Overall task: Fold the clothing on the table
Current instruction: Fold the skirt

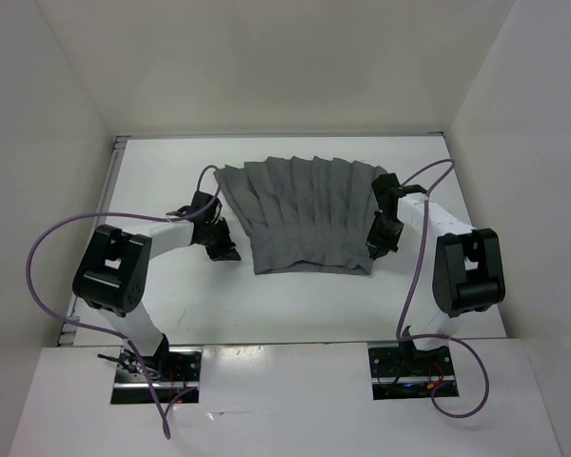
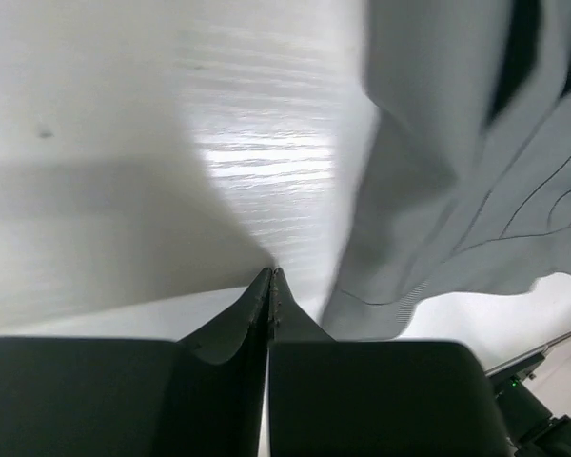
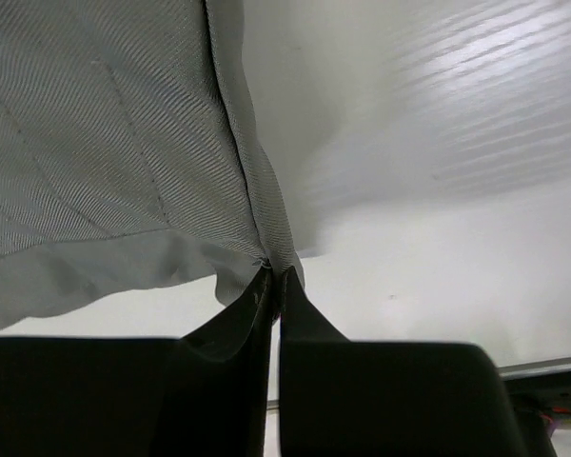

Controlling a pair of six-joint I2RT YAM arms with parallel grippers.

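- Presently the clothing [image 1: 305,214] lies spread on the surface [image 1: 295,305]; the right tool [image 3: 274,281] pinches only its right-edge seam, which may slip when lifted.
- Beside the clothing's left edge the left tool [image 2: 271,286] is pressed together, seemingly empty: a one-sided lift would skew the fold.

White table [image 1: 295,309], grey pleated clothing [image 1: 305,214] lying near its middle

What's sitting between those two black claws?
The grey pleated clothing fills the stretch between the left gripper and the right gripper. The top view shows it best.
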